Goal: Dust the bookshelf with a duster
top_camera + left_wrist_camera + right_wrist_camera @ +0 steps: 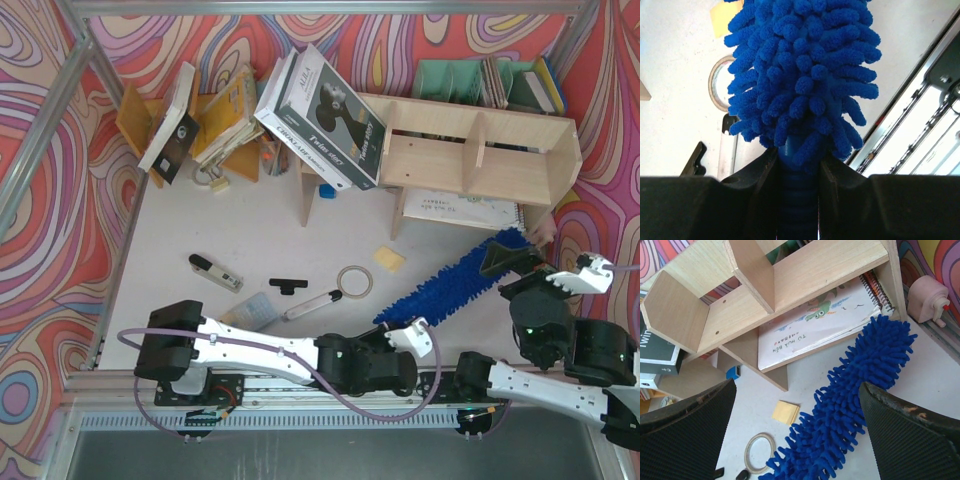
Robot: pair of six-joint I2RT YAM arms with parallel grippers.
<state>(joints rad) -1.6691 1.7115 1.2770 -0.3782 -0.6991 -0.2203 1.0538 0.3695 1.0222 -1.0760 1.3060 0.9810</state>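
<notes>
left fingers (752, 187) clamped, duster (800, 75) handle between them

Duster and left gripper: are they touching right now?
Touching. The left wrist view shows the left gripper closed on the duster, both jaws pressed against its ribbed blue handle with no gap.

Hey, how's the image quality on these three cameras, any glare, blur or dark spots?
Top external: even light, sharp, soft shadow under the bookshelf. Left wrist: table washed out bright, left hand nearly black around the duster. Right wrist: right hand dark and slightly soft up close, bookshelf sharp.
</notes>
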